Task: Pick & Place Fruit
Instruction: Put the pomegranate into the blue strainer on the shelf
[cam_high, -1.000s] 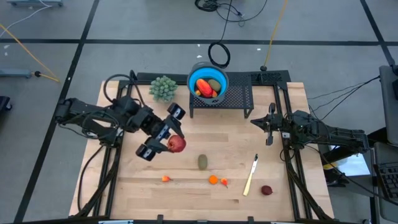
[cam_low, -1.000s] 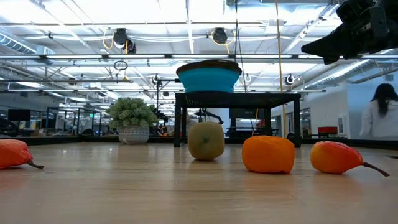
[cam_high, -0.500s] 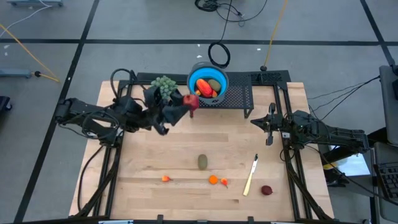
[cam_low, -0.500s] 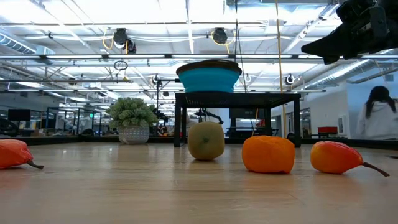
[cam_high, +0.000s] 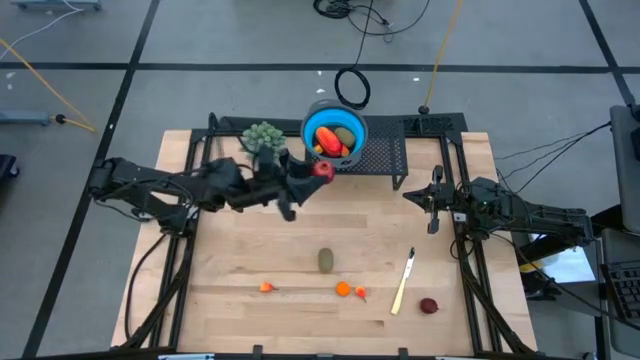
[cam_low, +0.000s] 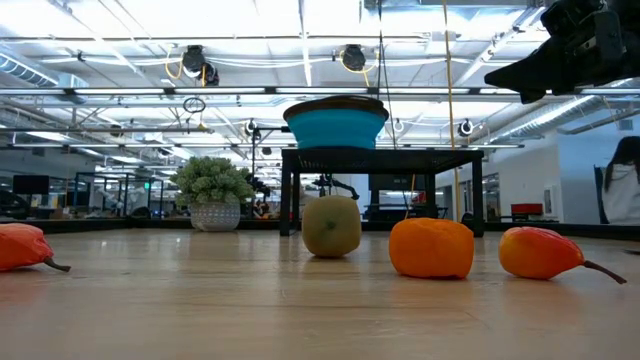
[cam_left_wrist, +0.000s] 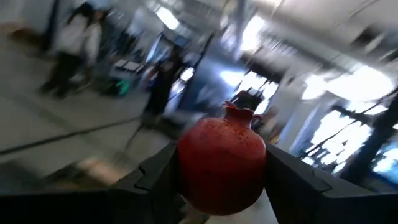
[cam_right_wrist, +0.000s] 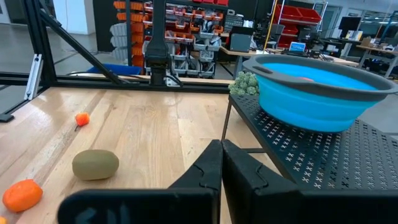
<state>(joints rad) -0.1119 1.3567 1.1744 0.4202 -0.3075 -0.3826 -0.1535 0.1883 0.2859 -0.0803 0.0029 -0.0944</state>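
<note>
My left gripper (cam_high: 318, 172) is shut on a red round fruit with a small crown (cam_left_wrist: 221, 163), held in the air just near-left of the blue bowl (cam_high: 308, 128). The bowl sits on a black perforated stand (cam_high: 385, 155) and holds red-orange and olive pieces. On the table lie an olive-green oval (cam_high: 326, 260), tiny orange pieces (cam_high: 266, 287) (cam_high: 343, 290), and a dark red round one (cam_high: 429, 306). My right gripper (cam_high: 410, 196) waits shut by the stand's right end. My left gripper pinches the red fruit by its round sides (cam_left_wrist: 186, 168) between the two fingers, one on each side. The fingers reach from the table's left. The fruit is lifted clear of the table, with its crown (cam_left_wrist: 241, 112) pointing away from the gripper.
A bushy pale-green plant ball (cam_high: 262, 138) stands left of the bowl, close behind my left arm. A pale yellow stick-like tool (cam_high: 403, 283) lies near the dark red fruit. Bare wood (cam_high: 230, 250) spreads across the table's middle and left.
My left gripper, still shut on the red fruit, has sunk a little from above the table's left-middle and swung toward the far edge and right, to the blue bowl's rim. The fruit has been carried along. The right arm kept still.
</note>
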